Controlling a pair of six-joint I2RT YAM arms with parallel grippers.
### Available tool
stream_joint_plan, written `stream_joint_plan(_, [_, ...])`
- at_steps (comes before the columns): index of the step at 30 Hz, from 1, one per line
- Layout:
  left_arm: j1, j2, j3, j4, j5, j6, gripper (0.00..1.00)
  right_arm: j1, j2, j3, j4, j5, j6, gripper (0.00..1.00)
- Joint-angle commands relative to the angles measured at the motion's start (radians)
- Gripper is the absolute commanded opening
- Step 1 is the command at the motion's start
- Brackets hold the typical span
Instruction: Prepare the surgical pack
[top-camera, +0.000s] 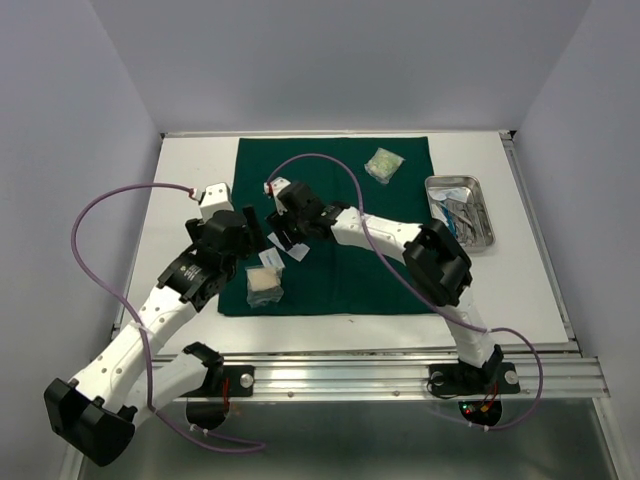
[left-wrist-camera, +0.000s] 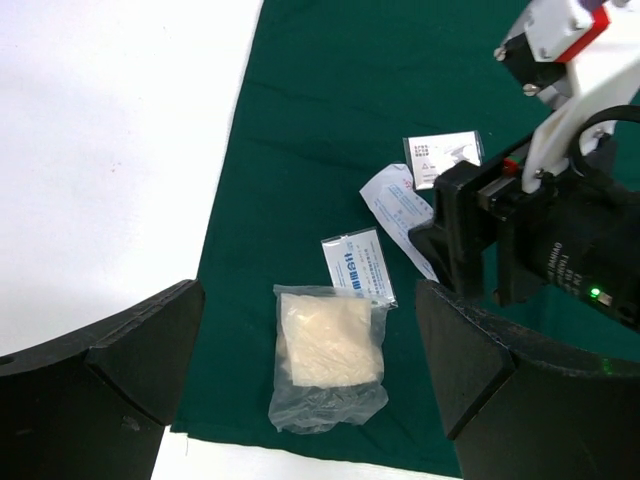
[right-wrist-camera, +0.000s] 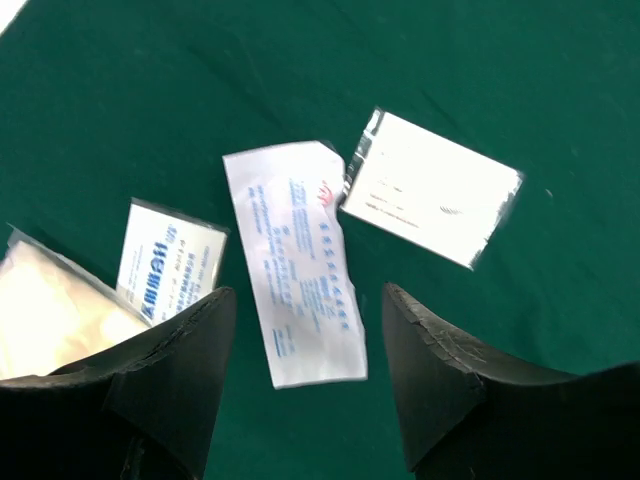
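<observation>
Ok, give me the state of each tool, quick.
Left tool: open, holding nothing.
Right tool: open, empty, over the long white packet.

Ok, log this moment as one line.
left gripper: open, above drape's left edge | right gripper: open, over long white packet | green drape: spread flat | steel tray: right of drape

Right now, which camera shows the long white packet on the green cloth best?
The right wrist view: the long white packet lies whole and close, its blue print showing. In the left wrist view the right gripper hides one end. From the top it is a white speck, too small to make out.
</observation>
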Motion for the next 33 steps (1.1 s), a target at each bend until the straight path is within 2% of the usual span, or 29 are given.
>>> stream_joint_plan(1, [0.008,-0.041,0.040,0.001,-0.051,-0.014,0.99,0.014,0.055,0.094,-0.009,-0.014,-0.005,0.66])
stream_joint_plan(5, [0.012,-0.051,0.034,-0.004,-0.055,-0.011,0.99,0.023,0.114,0.124,-0.014,0.003,-0.003,0.63])
stream_joint_plan(9, [0.012,-0.061,0.030,-0.006,-0.057,-0.008,0.99,0.032,0.143,0.134,-0.017,0.029,0.006,0.50])
stream_joint_plan(12, [0.013,-0.062,0.026,-0.004,-0.057,-0.004,0.99,0.041,0.140,0.127,-0.017,0.038,0.007,0.33])
stream_joint_plan(14, [0.013,-0.061,0.025,-0.002,-0.054,-0.004,0.99,0.041,0.128,0.124,-0.018,0.043,0.004,0.29])
stream_joint_plan(15, [0.013,-0.061,0.023,0.001,-0.052,-0.004,0.99,0.041,0.123,0.123,-0.018,0.047,0.004,0.23])
stream_joint_plan(21, [0.013,-0.070,0.019,0.001,-0.055,-0.001,0.99,0.041,0.023,0.092,-0.017,0.073,0.004,0.07])
stream_joint_plan(28, [0.015,-0.071,0.026,0.002,-0.060,0.004,0.99,0.041,-0.127,0.016,-0.011,0.245,0.006,0.01])
stream_joint_plan(33, [0.018,-0.068,0.030,0.013,-0.054,0.012,0.99,-0.038,-0.244,-0.105,0.006,0.313,0.014,0.01])
